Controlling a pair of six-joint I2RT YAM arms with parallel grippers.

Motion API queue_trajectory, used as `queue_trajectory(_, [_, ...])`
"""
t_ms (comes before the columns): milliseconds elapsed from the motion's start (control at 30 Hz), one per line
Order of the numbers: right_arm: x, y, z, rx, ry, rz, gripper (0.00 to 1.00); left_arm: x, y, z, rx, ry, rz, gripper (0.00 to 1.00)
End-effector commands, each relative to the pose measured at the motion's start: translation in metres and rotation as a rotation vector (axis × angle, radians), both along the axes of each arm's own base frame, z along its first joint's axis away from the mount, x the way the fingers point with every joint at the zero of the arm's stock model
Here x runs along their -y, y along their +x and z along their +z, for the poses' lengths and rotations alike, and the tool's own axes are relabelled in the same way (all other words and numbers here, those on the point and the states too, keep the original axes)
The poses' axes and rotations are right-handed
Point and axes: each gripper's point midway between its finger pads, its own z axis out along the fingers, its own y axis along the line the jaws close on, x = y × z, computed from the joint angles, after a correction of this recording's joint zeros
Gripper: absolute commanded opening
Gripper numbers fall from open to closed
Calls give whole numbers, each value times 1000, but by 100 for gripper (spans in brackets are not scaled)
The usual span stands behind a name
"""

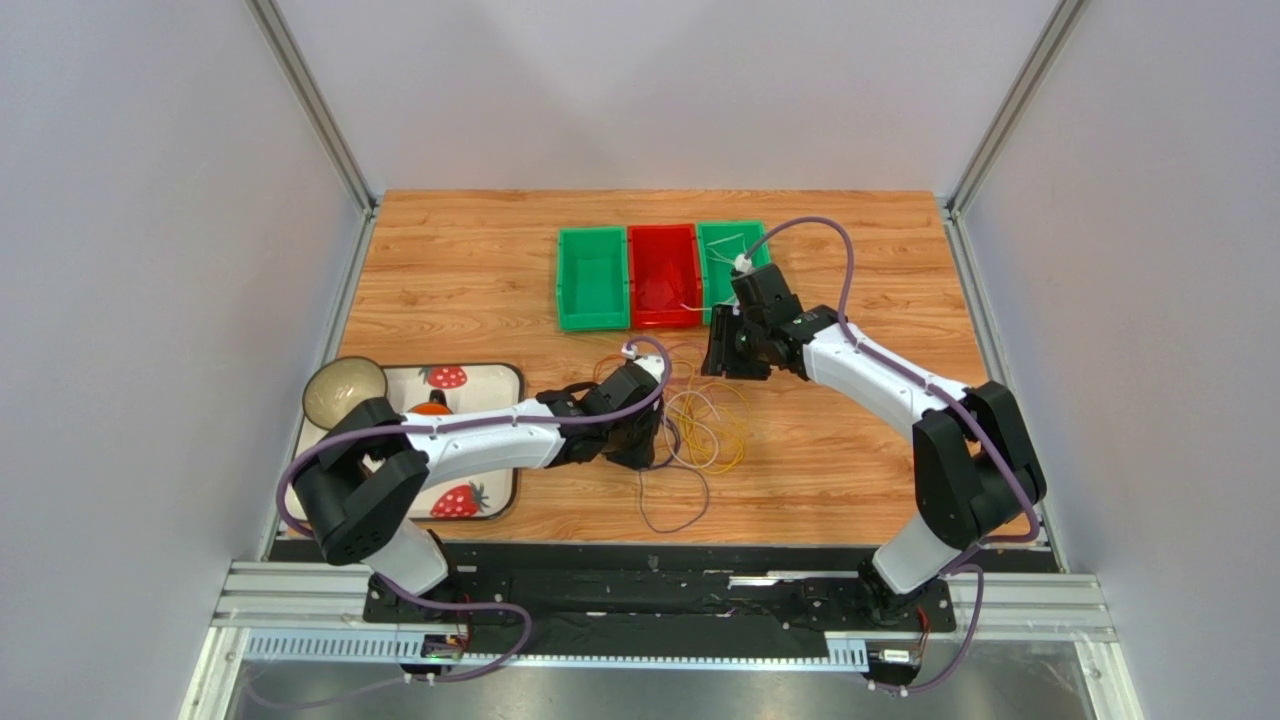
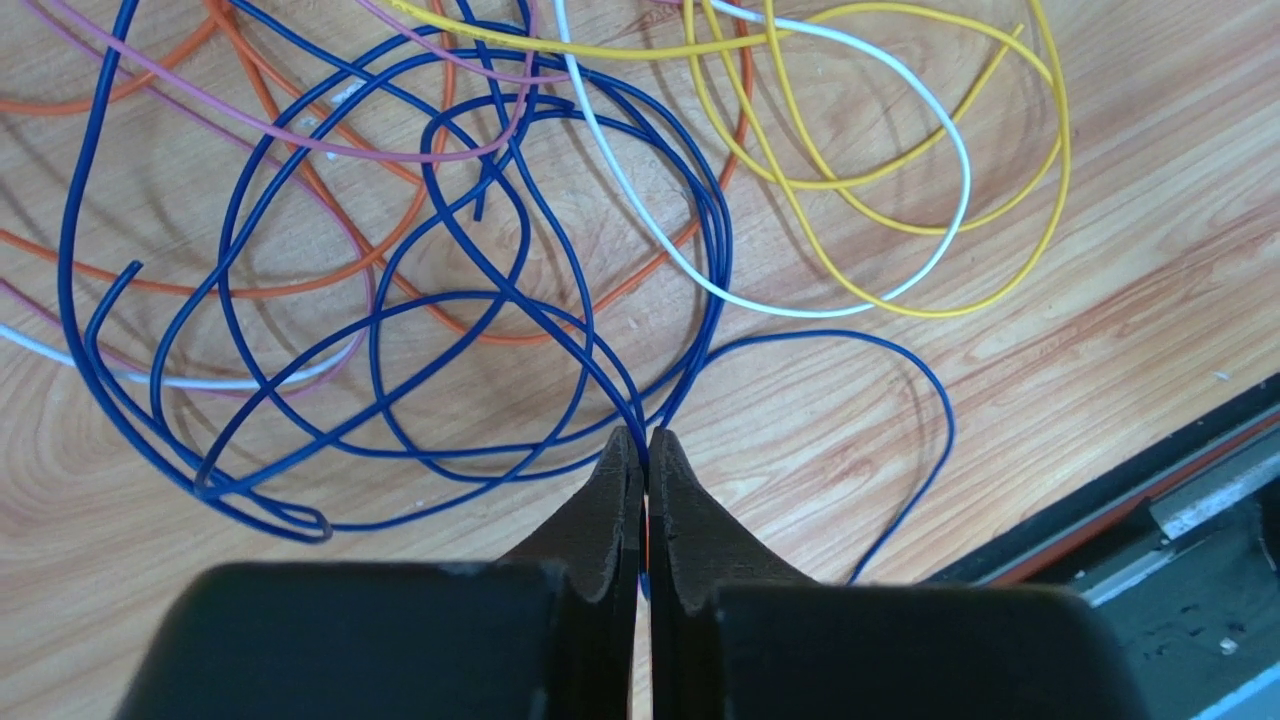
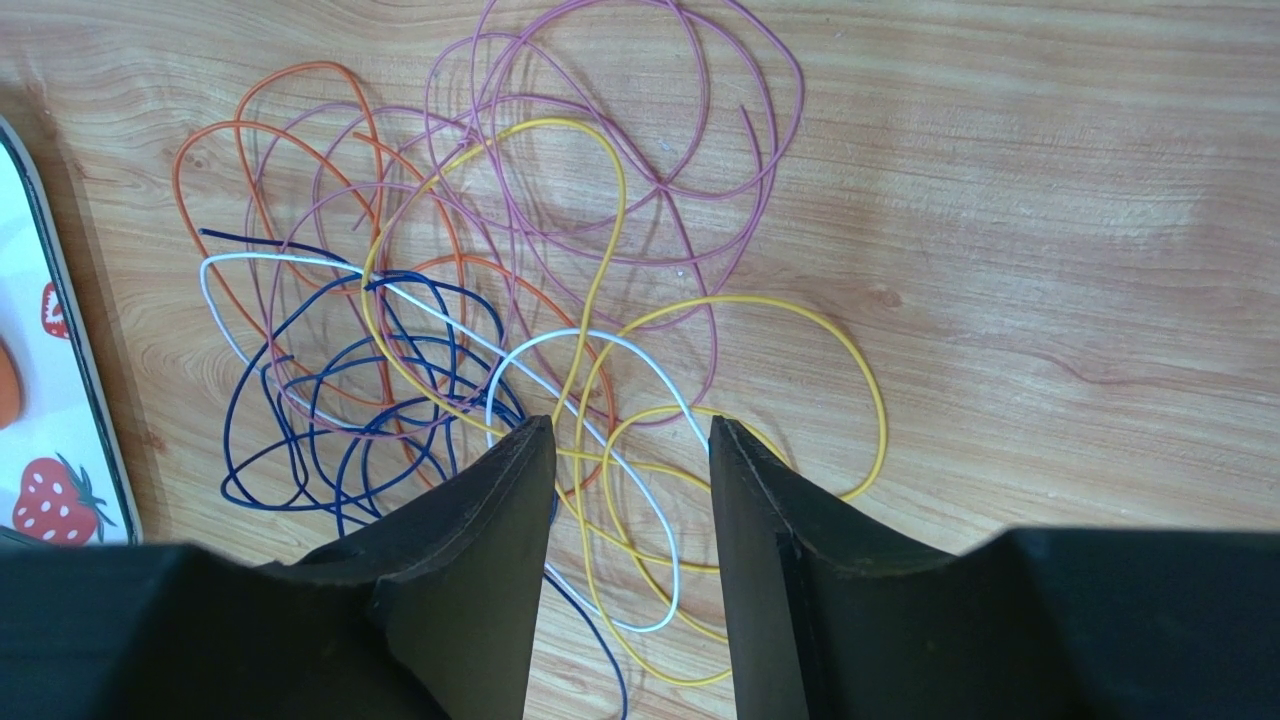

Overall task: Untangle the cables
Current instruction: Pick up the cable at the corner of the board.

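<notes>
The wooden surface (image 1: 496, 255) is the biggest thing here, and there is one of it. You have two arms on it, the left arm (image 1: 481, 435) and the right arm (image 1: 879, 375). To the left lies one tray (image 1: 489, 387) with strawberry pictures. At the back stand three bins in a row: a green bin (image 1: 592, 278), a red bin (image 1: 664, 278) and a second green one (image 1: 724, 248). One bowl (image 1: 346, 390) sits at the tray's far left corner.

The cables (image 1: 699, 428) lie in one messy heap in the middle of the surface, between your two arms. You can see five colours: blue (image 2: 950, 428), yellow (image 3: 882, 428), pink (image 3: 796, 105), orange (image 3: 178, 165) and white (image 2: 966, 188). The loops cross so much that I can't count how many cables each colour has.

You are at the pick-one-cable step. Your left pincer (image 2: 646, 443) is squeezed tight at the near edge of the heap. It looks like it is pinching a blue strand right at its tip. Your right pincer (image 3: 628, 431) hangs over the heap, half wide, with nothing in it.

For the next move, I think you should draw the blue cable slowly away from the heap. It runs under and over the orange and white loops, so a fast tug could drag them along. Your right pincer could come down and hold the other cables back.
</notes>
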Motion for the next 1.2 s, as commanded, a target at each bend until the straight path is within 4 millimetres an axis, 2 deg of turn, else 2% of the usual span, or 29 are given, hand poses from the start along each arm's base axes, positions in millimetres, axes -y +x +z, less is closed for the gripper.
queue_trajectory(0, [-2,11,17,57,11,-5,46,8,5,40,53,-45,-6,0])
queue_trajectory(133, [0,12,18,66,0,-7,46,5,3,84,89,-78,-24,0])
queue_trajectory(167, [1,13,19,67,-3,-10,46,4,2,104,118,-111,-26,0])
queue_trajectory(233, [1,13,21,73,-2,-10,46,0,1,130,152,-136,-36,0])
queue_trajectory(267, [1,13,21,75,-2,-10,46,-5,-1,151,190,-172,-32,0])
queue_trajectory(433, [2,13,22,76,-7,-10,46,-21,-9,233,323,-277,-62,0])
queue_trajectory(600, [1,14,24,79,-4,-10,46,-39,-29,317,478,-419,-147,0])
queue_trajectory(667, [1,15,25,79,-1,-13,46,-48,-39,359,569,-489,-190,0])
queue_trajectory(800, [1,15,24,73,-1,-11,46,-58,-64,417,726,-642,-294,0])
queue_trajectory(900, [1,14,26,78,-4,-11,46,-64,-61,415,775,-660,-261,0])
queue_trajectory(933, [2,14,27,80,-6,-12,46,-65,-52,397,761,-624,-223,0])
queue_trajectory(1000, [2,14,26,79,-7,-11,46,-60,-47,378,725,-605,-205,0])
queue_trajectory(1033, [2,14,26,78,-7,-11,46,-57,-37,354,694,-556,-172,0])
queue_trajectory(1100, [1,14,25,76,-5,-13,46,-48,-32,333,653,-540,-159,0])
queue_trajectory(1133, [1,14,25,75,-5,-11,46,-41,-26,307,608,-500,-153,0])
queue_trajectory(1167, [1,14,24,74,-3,-11,46,-37,-23,295,581,-489,-145,0])
